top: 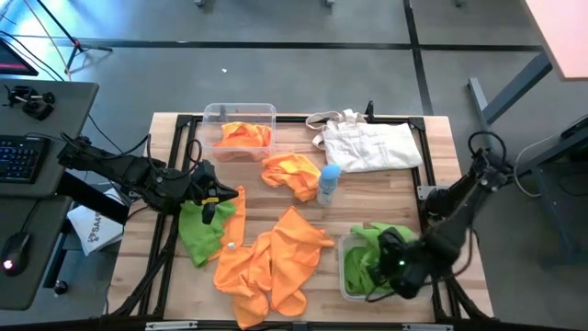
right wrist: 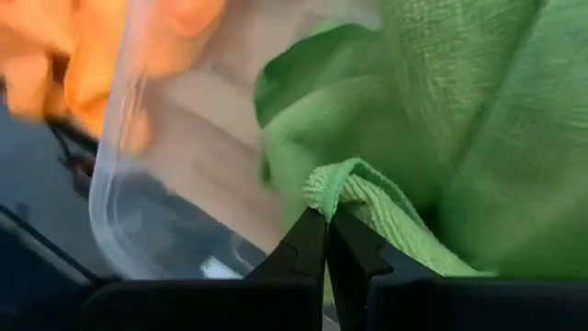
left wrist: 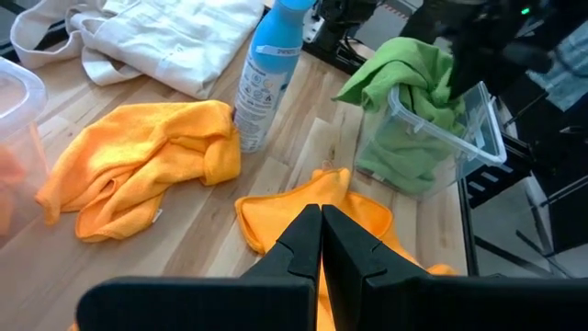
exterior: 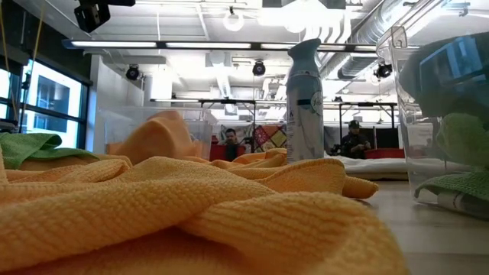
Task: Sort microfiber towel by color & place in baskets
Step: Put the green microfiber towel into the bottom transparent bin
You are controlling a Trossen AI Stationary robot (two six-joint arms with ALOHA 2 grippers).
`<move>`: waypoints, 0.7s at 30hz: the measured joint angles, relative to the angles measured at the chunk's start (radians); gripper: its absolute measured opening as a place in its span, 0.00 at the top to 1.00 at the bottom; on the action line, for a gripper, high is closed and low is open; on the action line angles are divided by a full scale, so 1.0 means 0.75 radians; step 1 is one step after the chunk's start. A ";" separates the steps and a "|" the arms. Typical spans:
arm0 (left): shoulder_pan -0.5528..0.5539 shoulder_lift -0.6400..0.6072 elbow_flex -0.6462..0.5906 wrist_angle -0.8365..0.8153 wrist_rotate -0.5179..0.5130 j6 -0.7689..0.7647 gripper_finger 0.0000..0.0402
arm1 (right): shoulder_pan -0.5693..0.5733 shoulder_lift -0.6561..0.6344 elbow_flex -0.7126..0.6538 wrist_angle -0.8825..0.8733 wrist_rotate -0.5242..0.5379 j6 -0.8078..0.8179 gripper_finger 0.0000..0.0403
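**A:** Right gripper (right wrist: 323, 225) status?

**B:** Fingers pressed together, no gap. Its tips are above the clear rectangular plastic basket near the right front corner of the table (top: 342, 276), and a fold of the bright green microfiber towel (right wrist: 432, 138) bunched in that basket sits right at them. Can't tell whether the fold is actually pinched or only touching (the wrist view shows the tips meeting just below it).

**A:** Left gripper (left wrist: 321, 241)?

**B:** Fully closed too, nothing between the fingers. It hangs over the bright orange microfiber towels heaped at the front middle of the table (top: 266, 262), with an orange edge directly under the tips. A second green towel, lying flat (top: 197, 230), is just below and beside that gripper in the overhead view.

**A:** What's ahead of the left gripper?

**B:** A crumpled orange towel on the bare wood (left wrist: 138, 165), then a light-blue spray bottle with a white label (left wrist: 266, 78) standing upright just beside it. Past the bottle is a white cloth tote bag (left wrist: 175, 32). Off to the far side is the green-filled basket, with the right arm over it.

**A:** Second basket?

**B:** Clear bin at the back edge of the table (top: 241, 118), orange towel inside (top: 243, 136). Well apart from both grippers.
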 joint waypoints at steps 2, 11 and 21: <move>0.000 0.000 0.000 -0.001 -0.001 0.001 1.00 | -0.035 0.000 -0.057 0.034 -0.016 0.117 1.00; 0.000 0.000 0.000 -0.003 -0.001 0.028 1.00 | -0.106 0.125 -0.135 0.029 -0.303 0.229 1.00; 0.000 0.000 0.000 -0.010 0.003 0.051 1.00 | -0.114 0.348 -0.131 0.136 -0.318 0.235 1.00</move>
